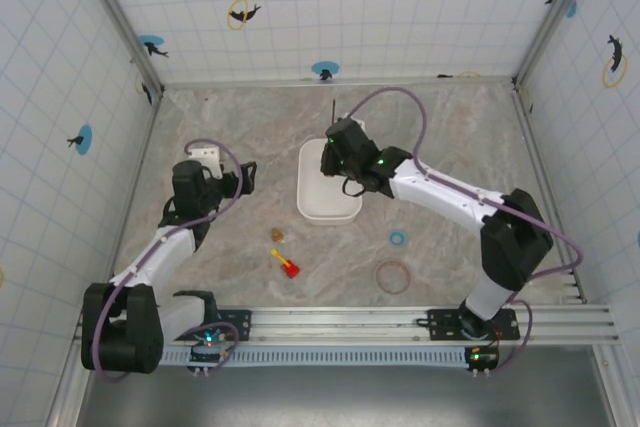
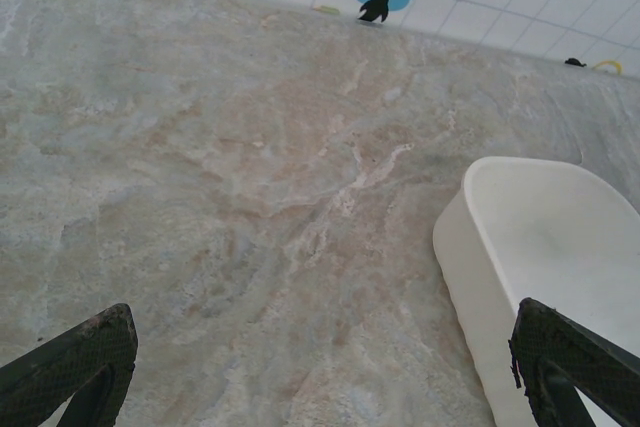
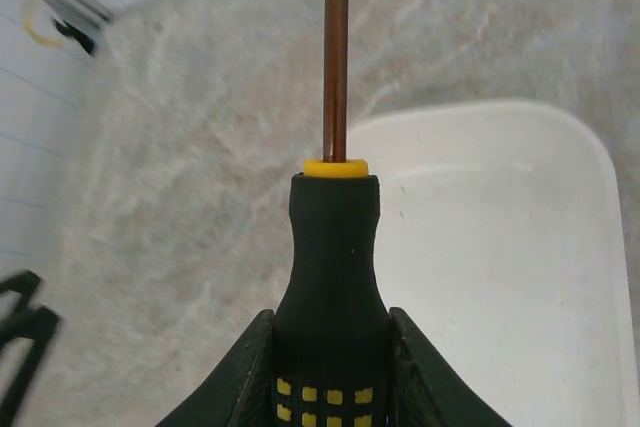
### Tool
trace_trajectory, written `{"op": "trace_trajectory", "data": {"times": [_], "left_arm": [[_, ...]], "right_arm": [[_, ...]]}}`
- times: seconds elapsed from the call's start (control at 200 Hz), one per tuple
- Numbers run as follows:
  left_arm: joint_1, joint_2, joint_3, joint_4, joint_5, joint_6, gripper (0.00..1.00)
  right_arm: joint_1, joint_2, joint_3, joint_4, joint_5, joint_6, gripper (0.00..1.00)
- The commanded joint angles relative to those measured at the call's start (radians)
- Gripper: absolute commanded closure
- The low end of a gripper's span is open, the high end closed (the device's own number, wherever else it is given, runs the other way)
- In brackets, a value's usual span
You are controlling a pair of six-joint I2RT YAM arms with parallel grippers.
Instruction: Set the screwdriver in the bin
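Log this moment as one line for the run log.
phase: carry | right claw: shut on screwdriver, over bin edge | left claw: open, beside bin | status: screwdriver not yet released

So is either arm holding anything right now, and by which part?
Yes: the jaws of the right arm grip the screwdriver by its black-and-yellow handle, shaft pointing away from them. The jaws of the left arm are open and empty.
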Motion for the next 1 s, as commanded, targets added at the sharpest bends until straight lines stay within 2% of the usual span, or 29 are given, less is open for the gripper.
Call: {"op": "trace_trajectory", "data": {"times": [0.0, 0.446, 0.996], "left_arm": [[-0.008, -0.012, 0.006, -0.02, -0.005, 0.022, 0.02], [-0.009, -0.045, -0.008, -0.034, -0.032, 0.045, 0.02], [-0.009, -0.036, -0.025, -0.026, -0.038, 0.08, 0.02]], "right_arm": [[0.013, 0.056, 0.057, -0.065, -0.055, 0.038, 1.0], [0.022, 0.189, 0.035, -0.033, -0.111, 0.087, 1.0], [0.018, 0.273, 0.052, -0.072, -0.054, 0.068, 1.0]]}}
